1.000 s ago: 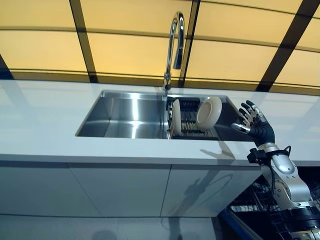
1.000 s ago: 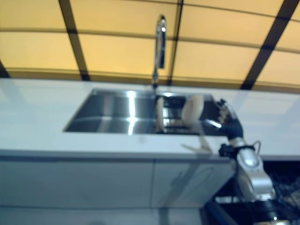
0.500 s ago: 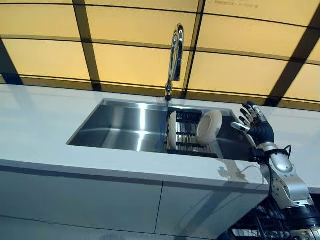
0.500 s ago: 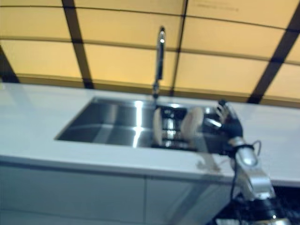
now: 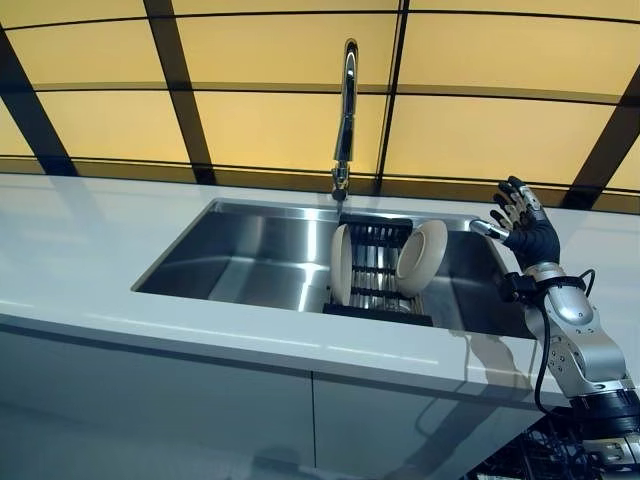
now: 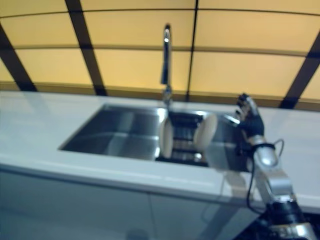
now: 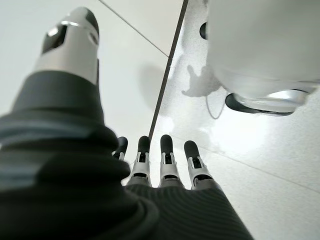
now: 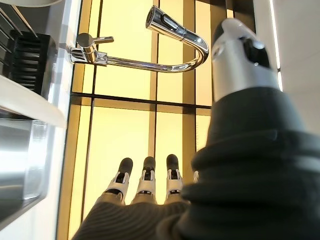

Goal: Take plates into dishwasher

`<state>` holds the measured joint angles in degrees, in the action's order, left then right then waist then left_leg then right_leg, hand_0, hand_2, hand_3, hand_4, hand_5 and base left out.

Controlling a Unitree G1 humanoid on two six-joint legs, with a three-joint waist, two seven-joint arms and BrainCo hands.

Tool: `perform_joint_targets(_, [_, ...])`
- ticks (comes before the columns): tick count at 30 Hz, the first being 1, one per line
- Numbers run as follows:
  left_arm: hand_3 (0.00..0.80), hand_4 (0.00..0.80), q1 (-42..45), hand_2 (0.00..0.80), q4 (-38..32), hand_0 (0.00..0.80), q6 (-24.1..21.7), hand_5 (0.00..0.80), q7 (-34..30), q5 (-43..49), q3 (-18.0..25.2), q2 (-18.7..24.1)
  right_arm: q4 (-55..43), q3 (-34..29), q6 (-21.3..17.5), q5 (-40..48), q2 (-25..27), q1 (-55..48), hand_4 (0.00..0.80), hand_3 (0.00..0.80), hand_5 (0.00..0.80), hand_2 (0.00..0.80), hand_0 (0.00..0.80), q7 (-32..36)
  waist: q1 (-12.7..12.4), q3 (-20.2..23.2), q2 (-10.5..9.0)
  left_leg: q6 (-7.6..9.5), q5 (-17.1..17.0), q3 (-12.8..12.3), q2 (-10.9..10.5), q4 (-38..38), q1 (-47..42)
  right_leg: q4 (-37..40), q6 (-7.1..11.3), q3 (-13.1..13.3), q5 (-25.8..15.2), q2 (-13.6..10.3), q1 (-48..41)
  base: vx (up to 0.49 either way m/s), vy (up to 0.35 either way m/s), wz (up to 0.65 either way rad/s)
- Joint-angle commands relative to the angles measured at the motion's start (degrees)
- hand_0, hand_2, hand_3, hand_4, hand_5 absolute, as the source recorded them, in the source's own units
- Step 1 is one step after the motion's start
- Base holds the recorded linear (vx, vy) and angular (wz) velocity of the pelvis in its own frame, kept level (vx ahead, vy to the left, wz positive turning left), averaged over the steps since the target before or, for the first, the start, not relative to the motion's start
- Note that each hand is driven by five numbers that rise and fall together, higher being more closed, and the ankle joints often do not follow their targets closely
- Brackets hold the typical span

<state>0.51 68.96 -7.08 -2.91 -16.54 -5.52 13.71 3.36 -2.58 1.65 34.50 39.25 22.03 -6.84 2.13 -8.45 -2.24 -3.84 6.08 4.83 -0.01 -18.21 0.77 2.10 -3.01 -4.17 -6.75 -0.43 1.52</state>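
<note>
Amber wall panels (image 5: 270, 120) with dark bars back a long white surface (image 5: 90, 260). A steel sink (image 5: 250, 250) is set into it, with a tall faucet (image 5: 347, 110) behind. Two plates (image 5: 421, 256) stand in the sink's dark rack (image 5: 378, 270). The right hand (image 5: 525, 228) hovers just right, fingers spread, empty; the left hand (image 7: 165, 170) hangs relaxed and empty.

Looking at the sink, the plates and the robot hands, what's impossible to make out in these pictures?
- Black dish rack in the stainless steel sink: its base sits behind two upright cream plates.
- Dishwasher: cut off at the left eye view's lower right corner.
- Left robot hand: seen only in its wrist view, over pale floor; absent from both eye views.
- Open right robot hand: blurred in the right eye view.
</note>
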Motion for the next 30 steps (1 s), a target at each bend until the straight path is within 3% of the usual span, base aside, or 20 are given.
perform_joint_targets(1, [0.0,0.0,0.3,0.0,-0.1,0.0,-0.8,0.0,-0.2,1.8,-1.1,3.0,-1.8,-1.6,-0.6,0.2,1.4,2.4,0.0,0.0,0.0,0.0,0.0,-1.3,-1.5,2.2,-2.85,0.95,-5.2,-2.4,-0.3,3.6,0.1,-3.6,3.95,2.0,3.9,-3.1,-2.8,0.076,0.072,0.12])
perform_joint_targets(3, [0.0,0.0,0.0,0.0,0.8,0.0,-0.1,0.0,0.3,1.4,-1.6,3.0,-0.9,-1.0,-0.4,0.0,1.3,2.8,0.0,0.0,0.0,0.0,0.0,-1.5,-1.4,2.5,-2.23,0.77,-5.3,-2.6,0.5,11.1,-1.1,-3.1,4.3,2.1,4.0,-2.7,-2.8,0.078,0.088,0.03])
perform_joint_targets(6, [0.0,0.0,-0.2,0.0,1.2,0.0,0.0,0.0,0.9,1.1,-2.1,2.5,-0.5,-0.9,-0.4,0.0,1.1,2.0,0.0,0.0,0.0,0.0,0.0,-1.6,-1.2,2.6,-1.82,0.2,-7.4,-3.0,0.8,15.7,-1.4,-2.1,4.65,2.3,4.1,-2.4,-3.2,0.066,0.099,0.15])
perform_joint_targets(8, [0.0,0.0,-0.3,0.0,1.2,0.0,-0.3,0.0,1.2,0.4,-2.3,2.2,-0.2,-1.1,-1.0,0.7,1.5,1.2,0.0,0.0,0.0,0.0,0.0,-1.4,-0.9,2.3,-1.86,0.41,-7.4,-2.4,0.5,15.3,-0.8,-1.7,4.81,3.3,3.7,-2.3,-2.8,0.03,0.136,0.11])
perform_joint_targets(15, [0.0,0.0,-2.4,0.0,-0.1,0.0,0.3,0.0,2.1,-1.7,-3.3,3.0,0.9,-2.5,-1.1,3.0,1.6,-1.2,0.0,0.0,0.0,0.0,0.0,2.2,0.3,2.3,-1.89,1.64,-7.9,-5.2,0.3,19.2,-1.4,-1.2,6.06,2.9,2.7,-2.6,-1.0,0.005,0.098,-0.17])
perform_joint_targets(22, [0.0,0.0,-3.4,0.0,-1.7,0.0,0.4,0.0,2.2,-2.3,-4.2,3.6,2.7,-3.2,-1.3,5.2,1.5,-2.3,0.0,0.0,0.0,0.0,0.0,3.9,0.3,1.9,-2.44,2.54,-7.8,-6.0,0.2,21.2,-2.4,-1.6,6.95,2.7,2.5,-3.2,-0.6,0.005,0.029,-0.07])
perform_joint_targets(30, [0.0,0.0,-2.7,0.0,-0.6,0.0,1.1,0.0,2.3,-1.8,-4.3,4.2,3.3,-2.6,3.0,10.4,1.1,-1.6,0.0,0.0,0.0,0.0,0.0,5.4,-0.3,1.8,-2.98,3.15,-7.1,-6.7,0.1,21.0,-2.8,-1.2,7.14,3.0,2.5,-3.5,-1.3,0.004,0.004,-0.01])
